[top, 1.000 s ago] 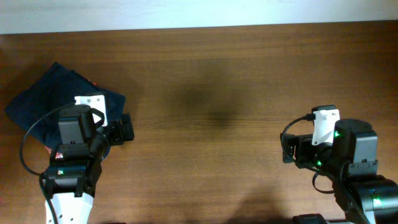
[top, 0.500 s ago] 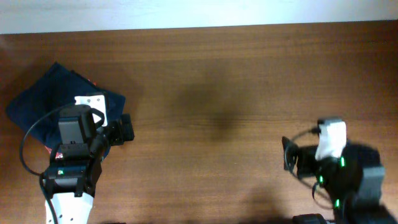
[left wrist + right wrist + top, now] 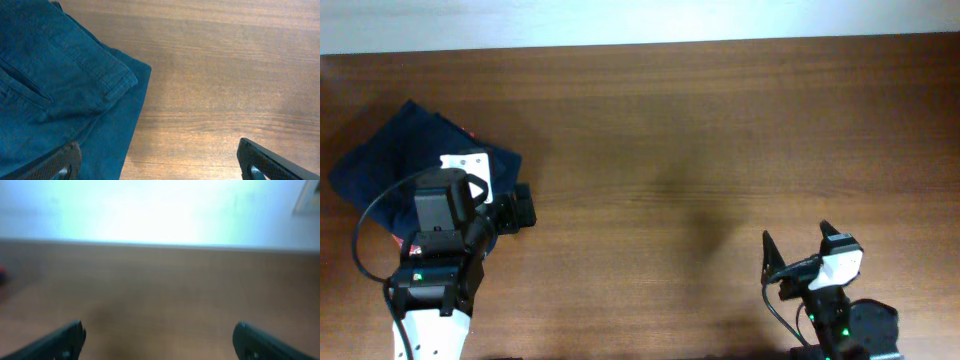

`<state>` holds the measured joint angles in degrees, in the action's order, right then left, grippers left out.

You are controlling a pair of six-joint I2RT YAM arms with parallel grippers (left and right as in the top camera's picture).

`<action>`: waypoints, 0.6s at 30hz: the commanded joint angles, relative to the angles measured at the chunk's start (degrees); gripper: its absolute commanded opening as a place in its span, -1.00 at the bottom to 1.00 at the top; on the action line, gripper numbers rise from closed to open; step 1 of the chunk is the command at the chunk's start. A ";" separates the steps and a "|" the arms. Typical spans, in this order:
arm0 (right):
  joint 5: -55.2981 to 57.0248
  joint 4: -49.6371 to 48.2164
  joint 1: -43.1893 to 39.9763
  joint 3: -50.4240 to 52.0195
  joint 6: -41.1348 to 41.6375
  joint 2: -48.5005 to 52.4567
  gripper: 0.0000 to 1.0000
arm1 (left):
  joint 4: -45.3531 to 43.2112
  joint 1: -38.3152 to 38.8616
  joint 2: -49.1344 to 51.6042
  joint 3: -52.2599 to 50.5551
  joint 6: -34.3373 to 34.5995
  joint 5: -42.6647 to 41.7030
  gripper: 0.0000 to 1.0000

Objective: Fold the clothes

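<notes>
- At the far-left corner of the table (image 3: 660, 120) lie the clothes (image 3: 390, 150), a dark navy heap folded over, with a stitched seam edge on top.
- Over the heap's right edge hangs the left claw (image 3: 159, 146), jaws wide apart and holding nothing; one finger (image 3: 55, 162) is above the fabric, the other above bare table.
- A bit of red fabric (image 3: 469, 133) peeks out at the heap's rim.
- Down at the near edge sits the right claw (image 3: 794, 236), well apart from the clothes, jaws spread, empty.
- Its wrist view is blurred: just table and a bright wall (image 3: 160, 210).
</notes>
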<state>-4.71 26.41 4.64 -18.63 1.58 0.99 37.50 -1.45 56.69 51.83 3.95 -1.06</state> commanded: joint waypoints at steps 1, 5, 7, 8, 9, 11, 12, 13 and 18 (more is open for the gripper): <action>0.50 -7.23 0.66 5.99 0.39 -0.70 0.97 | -0.17 -0.20 -0.02 -0.42 0.33 0.42 0.98; 0.70 -17.29 0.66 12.13 0.37 -0.76 0.97 | -0.17 -0.20 0.00 -0.42 0.35 0.42 0.98; 0.70 -21.55 0.66 14.69 0.37 -0.76 0.97 | -0.15 -0.20 -0.02 -0.42 0.33 0.42 0.98; 0.72 -23.65 0.66 15.85 0.37 -0.76 0.97 | -0.17 -0.20 -0.02 -0.42 0.33 0.42 0.98; 0.70 -26.01 0.63 17.22 0.15 -0.76 0.97 | -0.15 -0.20 -0.02 -0.42 0.33 0.42 0.98; 1.36 -27.63 0.63 18.32 -0.04 -0.76 0.97 | -0.17 -0.20 -0.02 -0.42 0.33 0.42 0.98; 1.84 -27.98 0.66 18.32 -1.68 -0.76 0.97 | -0.17 -0.20 -0.02 -0.42 0.35 0.42 0.99; 2.03 -28.02 0.63 18.32 -2.27 -0.79 0.97 | -0.15 -0.20 -0.02 -0.42 0.33 0.42 0.98; 0.87 -23.17 0.63 18.32 -2.19 -0.74 0.97 | -0.17 -0.20 0.00 -0.42 0.35 0.42 0.98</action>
<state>-3.90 0.86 4.89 -0.58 -0.03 0.82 37.45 -1.45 56.69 51.83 3.95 -1.06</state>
